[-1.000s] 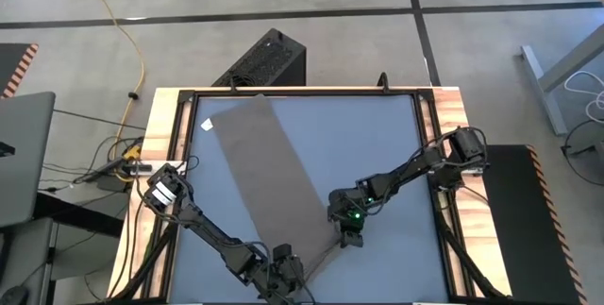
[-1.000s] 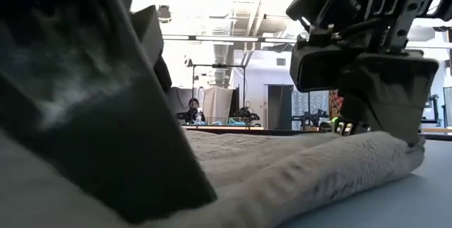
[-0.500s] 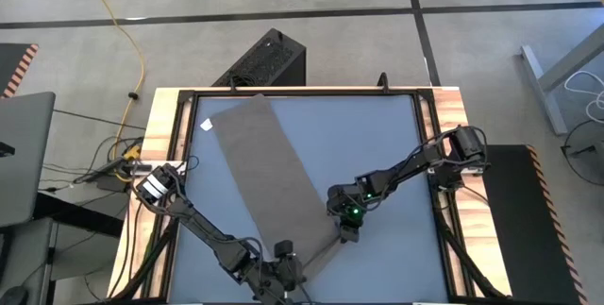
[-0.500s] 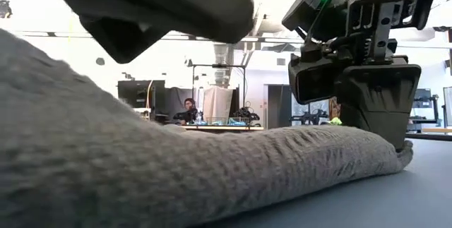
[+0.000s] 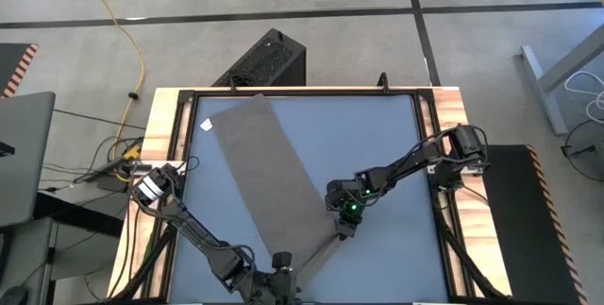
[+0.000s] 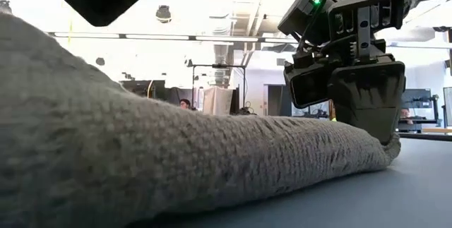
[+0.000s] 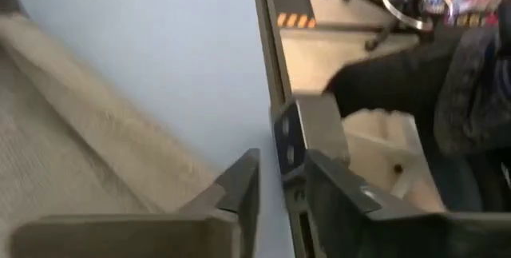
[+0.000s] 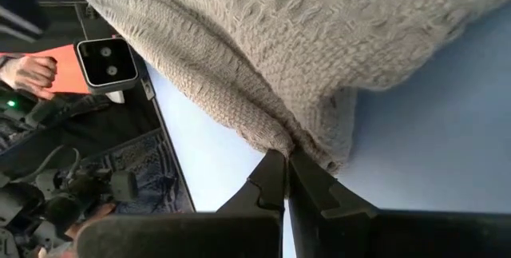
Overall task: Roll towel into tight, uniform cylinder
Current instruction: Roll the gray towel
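Both pincers had drawn the towel [image 5: 264,168]'s near edge back over itself on the worktop [image 5: 377,135]: right pincer [image 8: 286,170] pinching its corner, left pincer [image 5: 280,265] unclear.

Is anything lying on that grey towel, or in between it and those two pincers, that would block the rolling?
Nothing visible does. The right pincer is already shut on the towel's near corner. The left pincer sits at the other near corner, its grip unclear. The rest of the towel lies flat and bare on the table.
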